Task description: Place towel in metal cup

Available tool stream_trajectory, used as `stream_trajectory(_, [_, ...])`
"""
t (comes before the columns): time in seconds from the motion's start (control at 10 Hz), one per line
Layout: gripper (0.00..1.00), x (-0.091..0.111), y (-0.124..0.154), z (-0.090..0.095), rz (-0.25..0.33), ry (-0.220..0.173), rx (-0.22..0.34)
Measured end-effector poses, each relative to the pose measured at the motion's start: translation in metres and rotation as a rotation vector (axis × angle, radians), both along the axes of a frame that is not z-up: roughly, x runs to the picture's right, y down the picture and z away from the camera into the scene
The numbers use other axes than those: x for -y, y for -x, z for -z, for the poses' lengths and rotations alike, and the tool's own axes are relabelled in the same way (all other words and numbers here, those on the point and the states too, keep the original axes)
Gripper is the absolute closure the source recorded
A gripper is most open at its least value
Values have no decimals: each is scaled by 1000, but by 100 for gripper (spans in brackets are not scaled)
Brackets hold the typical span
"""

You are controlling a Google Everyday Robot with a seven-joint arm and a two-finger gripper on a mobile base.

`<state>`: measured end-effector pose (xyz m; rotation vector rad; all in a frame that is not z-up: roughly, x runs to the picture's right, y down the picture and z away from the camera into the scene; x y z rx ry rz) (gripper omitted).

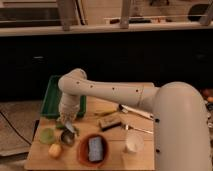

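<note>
The metal cup (67,138) stands near the front left of the wooden table (115,162), between a small green cup and a brown bowl. My gripper (67,125) hangs from the white arm (110,92) and points down right over the metal cup's rim. A pale grey strip (70,129), which may be the towel, hangs at the gripper's tip and reaches into or onto the cup. The gripper hides part of the cup.
A green tray (54,95) lies at the back left. A small green cup (47,135) and a yellow fruit (55,150) sit left of the metal cup. A brown bowl (94,149) holds a blue-grey sponge. A white cup (134,142), a brown block (110,122) and cutlery (136,111) lie to the right.
</note>
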<state>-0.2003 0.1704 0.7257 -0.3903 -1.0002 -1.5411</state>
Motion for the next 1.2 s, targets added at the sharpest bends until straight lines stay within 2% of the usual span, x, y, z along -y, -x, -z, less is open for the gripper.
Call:
stream_trajectory(0.6, [100, -30, -1, 10, 28, 22, -1])
stream_trajectory(1.2, [100, -43, -2, 12, 38, 22, -16])
